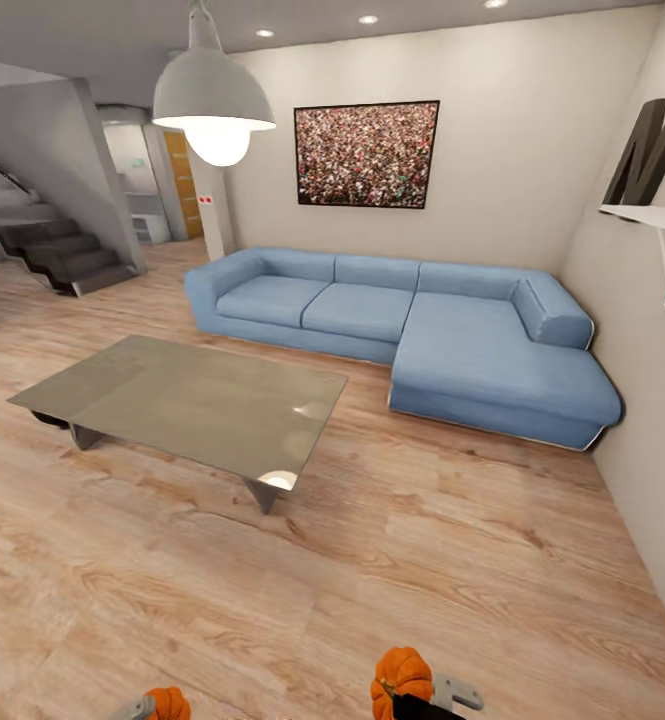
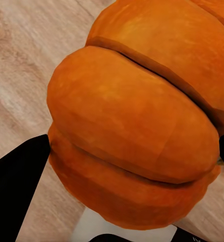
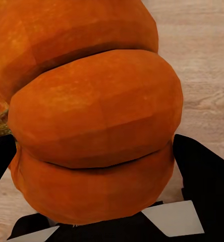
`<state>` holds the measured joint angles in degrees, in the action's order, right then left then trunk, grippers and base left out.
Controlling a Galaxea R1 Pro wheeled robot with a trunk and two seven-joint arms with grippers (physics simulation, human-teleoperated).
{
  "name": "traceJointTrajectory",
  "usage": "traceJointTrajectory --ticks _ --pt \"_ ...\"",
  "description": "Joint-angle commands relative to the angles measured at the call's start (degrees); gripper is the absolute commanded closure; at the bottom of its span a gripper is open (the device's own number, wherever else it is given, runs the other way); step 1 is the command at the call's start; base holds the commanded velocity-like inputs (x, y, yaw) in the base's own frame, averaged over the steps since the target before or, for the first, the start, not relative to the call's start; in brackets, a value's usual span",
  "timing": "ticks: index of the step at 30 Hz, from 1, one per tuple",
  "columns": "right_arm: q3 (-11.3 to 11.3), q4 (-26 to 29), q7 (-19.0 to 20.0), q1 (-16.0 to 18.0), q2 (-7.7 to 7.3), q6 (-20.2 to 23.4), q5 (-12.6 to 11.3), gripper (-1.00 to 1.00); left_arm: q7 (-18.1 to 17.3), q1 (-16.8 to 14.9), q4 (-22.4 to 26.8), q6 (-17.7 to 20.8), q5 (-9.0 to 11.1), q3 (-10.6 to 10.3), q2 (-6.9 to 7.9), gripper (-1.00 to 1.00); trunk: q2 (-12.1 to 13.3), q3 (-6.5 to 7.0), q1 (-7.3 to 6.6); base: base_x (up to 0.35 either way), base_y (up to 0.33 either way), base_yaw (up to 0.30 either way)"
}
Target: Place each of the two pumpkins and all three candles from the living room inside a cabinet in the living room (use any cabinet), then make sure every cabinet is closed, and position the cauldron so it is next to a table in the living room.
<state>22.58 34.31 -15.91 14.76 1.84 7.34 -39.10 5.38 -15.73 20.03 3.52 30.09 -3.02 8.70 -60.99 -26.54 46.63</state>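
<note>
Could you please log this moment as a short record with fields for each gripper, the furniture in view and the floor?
left gripper: shut on left pumpkin, also seen low in the head view
right gripper: shut on right pumpkin, also seen low in the head view
furniture ahead: glass-topped table, blue corner sofa
wall: framed picture above the sofa
ceiling: hanging lamp, lit
floor: pale wood
background: stairs

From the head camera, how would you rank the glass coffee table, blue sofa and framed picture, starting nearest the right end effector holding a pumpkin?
1. Coffee table, ahead and left of the right end effector.
2. Sofa, beyond it.
3. Framed picture, on the far wall.
</note>
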Motion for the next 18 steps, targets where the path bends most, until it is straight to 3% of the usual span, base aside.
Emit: traceJointTrajectory --ticks 1,18 --pt "0.00 -0.01 0.00 0.00 0.00 -0.02 -0.01 1.00 -0.02 -0.01 0.01 0.00 -0.03 0.02 0.00 1.00 0.00 0.00 0.00 0.000 0.000 0.288" --pt "0.09 -0.03 -0.02 0.00 0.08 0.04 -0.01 1.00 -0.02 -0.01 0.01 -0.01 -0.03 0.03 0.00 1.00 0.00 0.00 0.00 0.000 0.000 0.288"
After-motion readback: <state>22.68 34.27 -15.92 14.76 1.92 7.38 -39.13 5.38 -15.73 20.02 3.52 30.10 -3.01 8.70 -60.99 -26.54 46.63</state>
